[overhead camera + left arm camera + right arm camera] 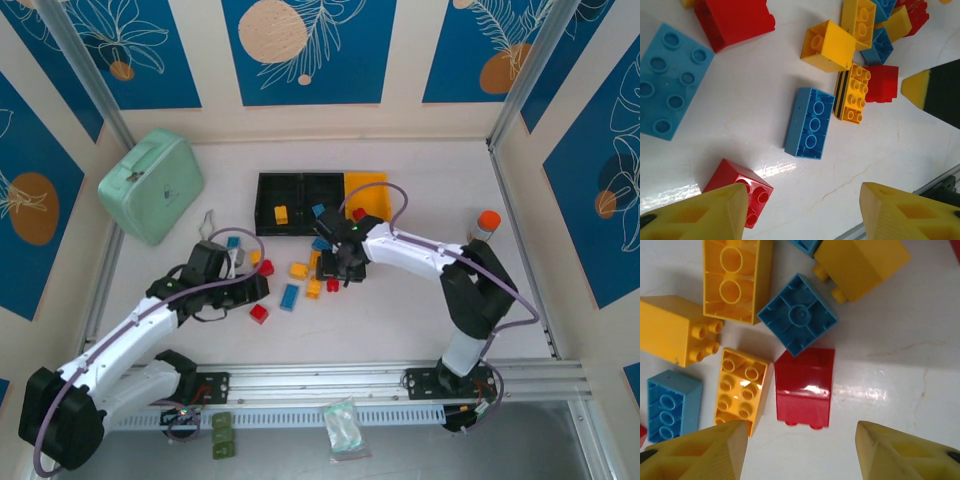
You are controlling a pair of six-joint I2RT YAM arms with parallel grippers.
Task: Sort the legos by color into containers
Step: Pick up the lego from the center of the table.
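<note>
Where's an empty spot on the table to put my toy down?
Bare table lies between the yellow bin and the bottle, and between the loose bricks and the metal rail. It's crowded right in front of the bins, where the bricks pile up.

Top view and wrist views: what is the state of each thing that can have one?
Left gripper, open, empty.
Right gripper, open, empty.
Bins, upright, open on top; yellow brick inside the left black one.
Bricks, mostly loose on the table.
Case, shut, standing upright.
Bottle, upright, capped.
</note>
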